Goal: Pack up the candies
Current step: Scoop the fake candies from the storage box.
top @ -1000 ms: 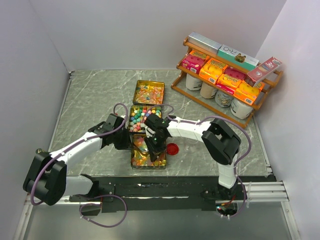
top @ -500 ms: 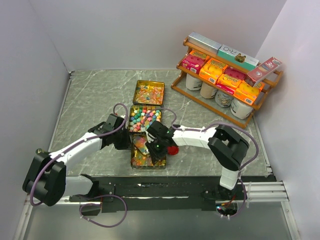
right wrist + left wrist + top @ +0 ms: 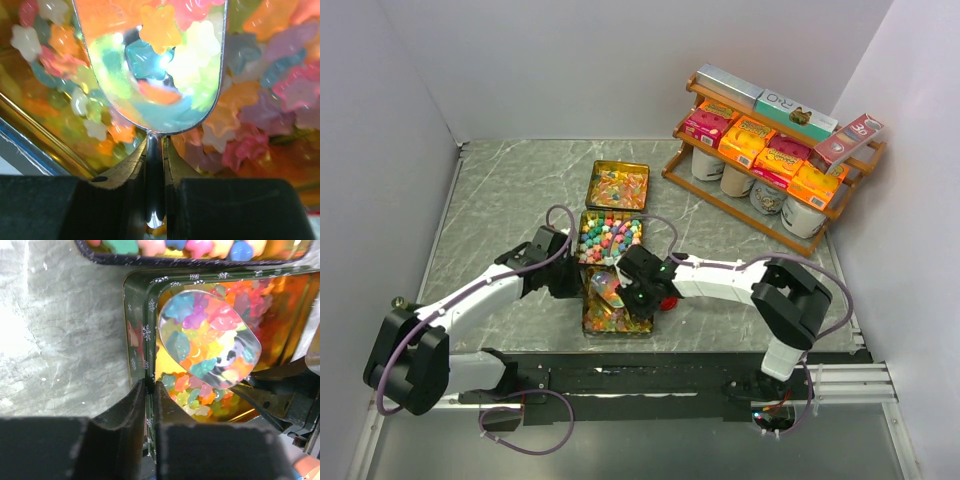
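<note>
The candies [image 3: 199, 388] are glossy star-shaped gummies in mixed colours, filling the near gold tin [image 3: 588, 322]. My left gripper [image 3: 149, 386] is shut on that tin's left wall [image 3: 136, 340]; from above, the left gripper [image 3: 576, 283] sits at the tin's left side. My right gripper [image 3: 156, 142] is shut on the handle of a shiny metal spoon [image 3: 150, 65]. The spoon's bowl is just above the candies [image 3: 260, 125] and carries some of them. In the left wrist view the spoon [image 3: 207, 337] hangs over the tin's middle. Seen from above, the right gripper [image 3: 637, 289] is at the tin's right edge.
A middle tin [image 3: 610, 235] of chunky pastel sweets and a far tin [image 3: 618, 185] of gummies line up behind the near one. A red round lid [image 3: 668, 297] lies just right of my right gripper. A wooden rack [image 3: 770, 150] with boxes and jars stands at the back right.
My right gripper has turned a little, with the spoon still in the near tin. The left gripper has kept its hold.
</note>
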Motion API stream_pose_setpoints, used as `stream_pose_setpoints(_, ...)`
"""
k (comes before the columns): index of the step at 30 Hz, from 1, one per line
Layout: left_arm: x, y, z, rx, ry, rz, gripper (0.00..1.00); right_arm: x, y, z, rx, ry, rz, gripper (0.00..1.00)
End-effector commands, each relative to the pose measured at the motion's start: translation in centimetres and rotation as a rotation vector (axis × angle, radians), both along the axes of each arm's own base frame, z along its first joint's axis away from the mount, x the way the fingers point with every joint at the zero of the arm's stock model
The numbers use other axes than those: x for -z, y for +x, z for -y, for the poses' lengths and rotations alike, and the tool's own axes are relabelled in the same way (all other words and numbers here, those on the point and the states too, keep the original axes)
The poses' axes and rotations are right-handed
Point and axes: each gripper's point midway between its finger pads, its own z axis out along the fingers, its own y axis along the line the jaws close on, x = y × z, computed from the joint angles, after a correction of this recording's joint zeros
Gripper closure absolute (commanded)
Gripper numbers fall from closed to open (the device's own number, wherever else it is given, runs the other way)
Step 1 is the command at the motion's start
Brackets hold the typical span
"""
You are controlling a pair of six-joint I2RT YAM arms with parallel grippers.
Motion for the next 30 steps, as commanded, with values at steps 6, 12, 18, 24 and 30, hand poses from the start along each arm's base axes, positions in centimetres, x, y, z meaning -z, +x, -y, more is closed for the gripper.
stream_pose_setpoints(6, -5.5, 2.1, 2.0, 0.029, -0.102, 0.135, 0.77, -4.1, 0.5, 0.8, 0.003, 0.037, 0.095, 1.00)
stream_pose_setpoints(12, -5.0, 2.0, 1.9, 0.034, -0.092, 0.125, 0.82, -5.6, 0.7, 0.4, -0.005, 0.066, 0.107, 1.00)
stream_pose_setpoints(18, -4.0, 1.6, 1.6, 0.030, -0.073, 0.102, 0.87, -5.9, 1.0, 0.1, 0.008, 0.073, 0.114, 1.00)
stream_pose_setpoints(24, -6.0, 2.3, 0.9, 0.019, -0.041, 0.155, 0.85, -7.6, 0.9, 0.5, 0.021, 0.088, 0.136, 1.00)
stream_pose_setpoints(30, -8.5, 3.2, 0.6, 0.019, -0.022, 0.213, 0.82, -9.7, 0.6, 1.4, 0.053, 0.126, 0.161, 1.00)
